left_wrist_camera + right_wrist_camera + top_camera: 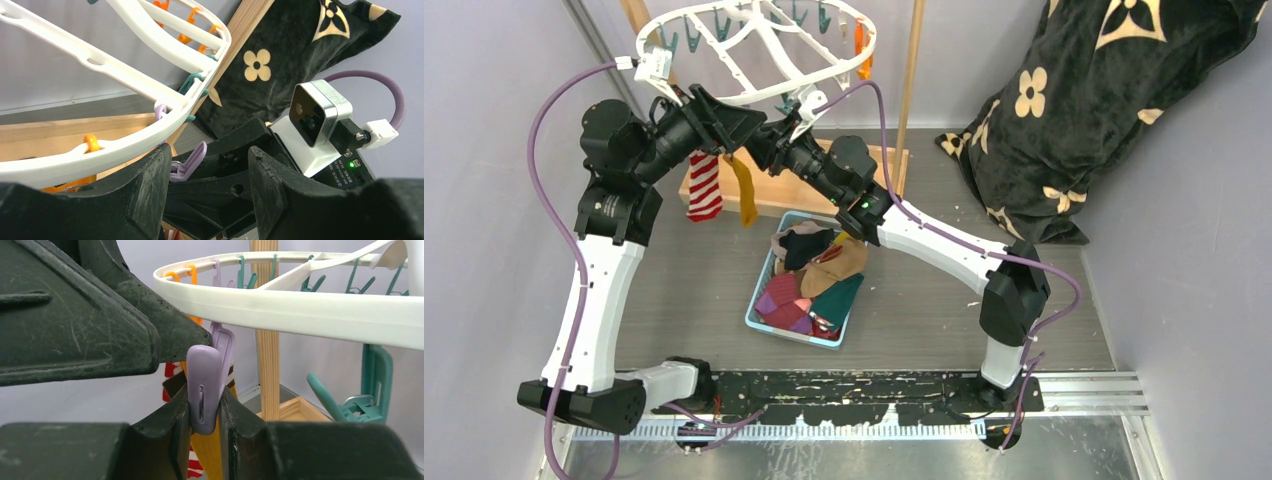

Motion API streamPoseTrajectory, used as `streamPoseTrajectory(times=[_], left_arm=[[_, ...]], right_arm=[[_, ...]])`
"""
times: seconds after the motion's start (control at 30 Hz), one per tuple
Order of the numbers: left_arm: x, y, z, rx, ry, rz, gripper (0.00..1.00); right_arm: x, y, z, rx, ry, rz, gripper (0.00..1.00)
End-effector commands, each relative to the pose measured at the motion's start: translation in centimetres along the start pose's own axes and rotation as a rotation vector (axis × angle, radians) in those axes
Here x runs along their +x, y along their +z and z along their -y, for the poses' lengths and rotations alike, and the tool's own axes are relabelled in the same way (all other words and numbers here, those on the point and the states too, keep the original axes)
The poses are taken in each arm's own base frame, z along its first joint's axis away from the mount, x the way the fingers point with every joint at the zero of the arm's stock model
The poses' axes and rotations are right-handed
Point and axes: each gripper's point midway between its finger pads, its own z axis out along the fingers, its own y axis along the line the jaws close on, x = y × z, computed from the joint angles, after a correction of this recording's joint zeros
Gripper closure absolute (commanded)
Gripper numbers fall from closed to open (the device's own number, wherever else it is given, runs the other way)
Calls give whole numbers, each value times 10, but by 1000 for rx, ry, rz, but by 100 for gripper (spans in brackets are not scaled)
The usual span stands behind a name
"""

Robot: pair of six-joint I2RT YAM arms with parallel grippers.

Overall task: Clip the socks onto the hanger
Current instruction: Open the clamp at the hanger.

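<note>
Pinching a lilac plastic clip (204, 385) from both sides, the right gripper (205, 407) is closed on it. The clip dangles from the near rim of the white plastic oval drying hanger (300, 310) and is pressed between both finger pads.

The left gripper (207, 157) is positioned just beside the same stretch of rim, facing the right gripper, with its jaws held apart. Nothing is seen clamped between its fingers in the left wrist view.

A red-and-white striped sock (705, 188) and a mustard-yellow sock (745, 195) are suspended below the rim, near the left gripper. Whether the mustard-yellow sock is caught in the lilac plastic clip cannot be determined.

Teal plastic clips (375, 385) and orange plastic clips (862, 50) are distributed round the rim. A light wooden stand (265, 365) is located behind the hanger.

Further socks of tan, maroon, teal and black fabric (814, 280) are heaped in a light blue plastic basket (796, 337), which is set on the grey table (684, 280) between the two arms.

A large black flower-patterned blanket (1104, 100) is bunched at the far right, well apart from the hanger.
</note>
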Motion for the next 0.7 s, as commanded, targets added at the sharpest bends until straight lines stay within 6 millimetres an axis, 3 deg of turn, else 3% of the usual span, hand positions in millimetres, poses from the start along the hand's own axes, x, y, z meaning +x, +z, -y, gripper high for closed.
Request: streamPoseTrajectory(times=[0.0,0.4,0.67], left_arm=[[-20,-2,1,-15,61,73,42],[-19,-18,3,-65,64,71,44],[-15,-13,-4,-71,54,68,43]], right_arm=[[-68,-9,-56,-191,21,101,99],[-64,-9,-53,-185,9,85,99],[-64,-10,-53,-190,13,84,99]])
